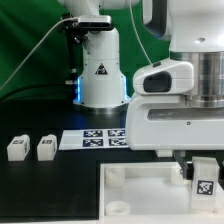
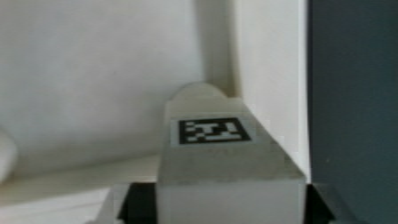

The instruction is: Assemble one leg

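Observation:
My gripper (image 1: 201, 168) is at the exterior view's right, low over the big white tray-like piece (image 1: 135, 185). It is shut on one leg (image 1: 204, 184), a small white block whose marker tag faces the camera. In the wrist view the leg (image 2: 214, 140) stands out from between my fingers (image 2: 146, 202), tag in view, its far end at the tray piece's inner corner wall (image 2: 107, 90). Whether the leg touches the tray piece I cannot tell. Two more legs (image 1: 17, 148) (image 1: 46, 148) lie side by side on the black table at the exterior view's left.
The marker board (image 1: 98, 138) lies flat in the middle of the table, in front of the arm's white base (image 1: 100, 70). The tray piece's rim has a round corner socket (image 1: 117, 206) near the front. Black table (image 2: 356, 90) shows beside the tray piece.

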`<action>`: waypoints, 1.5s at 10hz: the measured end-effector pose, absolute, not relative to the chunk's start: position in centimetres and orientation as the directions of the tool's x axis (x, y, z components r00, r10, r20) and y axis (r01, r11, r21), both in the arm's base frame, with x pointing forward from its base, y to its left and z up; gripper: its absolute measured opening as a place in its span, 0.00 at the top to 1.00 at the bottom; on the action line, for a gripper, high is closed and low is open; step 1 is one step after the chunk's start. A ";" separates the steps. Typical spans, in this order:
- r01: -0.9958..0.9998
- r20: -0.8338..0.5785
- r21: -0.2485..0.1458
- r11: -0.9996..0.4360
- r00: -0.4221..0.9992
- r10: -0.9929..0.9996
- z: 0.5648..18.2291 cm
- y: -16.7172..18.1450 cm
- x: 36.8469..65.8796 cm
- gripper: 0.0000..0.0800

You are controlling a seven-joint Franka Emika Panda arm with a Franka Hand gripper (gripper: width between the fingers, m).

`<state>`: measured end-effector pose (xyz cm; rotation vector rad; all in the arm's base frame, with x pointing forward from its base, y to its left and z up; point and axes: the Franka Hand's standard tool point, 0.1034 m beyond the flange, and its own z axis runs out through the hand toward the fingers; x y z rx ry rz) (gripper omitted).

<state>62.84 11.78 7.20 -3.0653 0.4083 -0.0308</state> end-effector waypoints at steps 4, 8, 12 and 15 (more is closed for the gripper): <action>-0.859 -0.037 -0.047 -0.509 0.511 -0.859 7.2 11.6 62.8 0.63; -0.999 -0.112 -0.026 -0.033 0.035 -0.993 7.0 11.4 62.7 0.63; -0.977 -0.097 -0.043 -0.207 0.210 -0.973 7.0 11.9 62.6 0.37; -0.805 -0.052 -0.111 -0.583 0.590 -0.805 7.5 12.2 63.0 0.20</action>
